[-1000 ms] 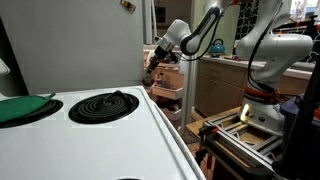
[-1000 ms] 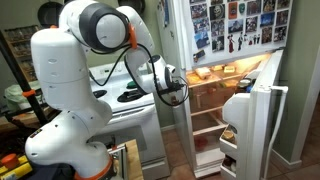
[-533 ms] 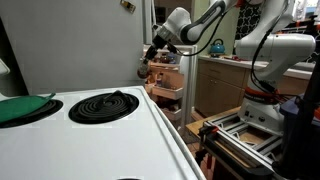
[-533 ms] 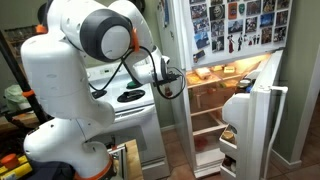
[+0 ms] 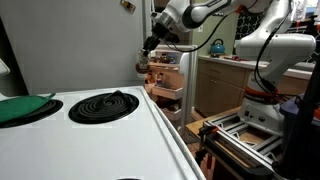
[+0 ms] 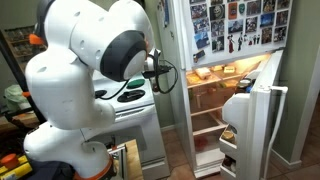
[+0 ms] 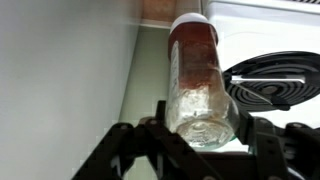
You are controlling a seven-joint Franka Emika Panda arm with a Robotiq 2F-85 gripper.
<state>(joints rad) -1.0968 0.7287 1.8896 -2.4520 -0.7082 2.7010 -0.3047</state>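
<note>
Since a second ago the arm (image 5: pixel 205 10) has risen, lifting the gripper (image 5: pixel 152 42) higher beside the fridge (image 5: pixel 80 45). In the wrist view we see the gripper (image 7: pixel 200 125) half closed, its two black fingers (image 7: pixel 146 132) clamping the base of one jar (image 7: pixel 195 70). The jar is a clear, round, ribbed cylinder with reddish-brown contents and a white cap (image 7: pixel 190 20) pointing away from the camera. It hangs in the air between the fridge's smooth grey side and the white stove (image 7: pixel 260 30). One black spiral coil (image 7: pixel 270 85) lies just right of the jar; in an exterior view we see the same coil (image 5: pixel 103 104) beside a flat green disc (image 5: pixel 25 107). One blue kettle (image 5: pixel 217 46) stands on the counter behind. In an exterior view the arm's bulky white body partly hides the gripper, and the fridge door (image 6: pixel 250 110) hangs open, its lower shelves mostly empty.
</note>
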